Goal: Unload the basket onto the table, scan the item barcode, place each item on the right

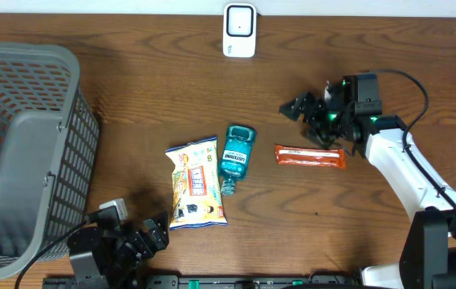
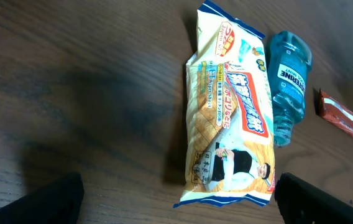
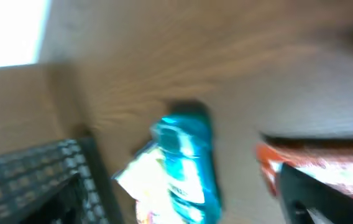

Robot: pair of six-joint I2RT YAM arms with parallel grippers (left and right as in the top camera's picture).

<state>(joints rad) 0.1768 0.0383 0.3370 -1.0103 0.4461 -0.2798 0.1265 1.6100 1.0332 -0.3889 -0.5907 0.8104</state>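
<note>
The right gripper (image 1: 304,120), open and empty near the orange bar (image 1: 309,156), should straddle its narrow width squarely before closing and lifting toward the scanner (image 1: 239,30).

Three items lie flat in the middle of the bench (image 1: 132,96), plus the scanner.

- Snack bag (image 1: 196,183): yellow and white print with blue and red panels, face up. It lies lengthwise straight ahead of the left pincer (image 1: 152,235), near end just beyond its fingertips.
- Mouthwash bottle (image 1: 234,158): clear teal, on its side, label up. It lies parallel to the bag and against the bag's right edge, farther from the left pincer.
- Orange bar (image 1: 310,156): flat wrapper, crosswise, just beside the right pincer (image 1: 302,108), on the robot's side of it, not between the fingers.
- Scanner (image 1: 239,30): white, at the far bench edge, well apart from both pincers.
</note>
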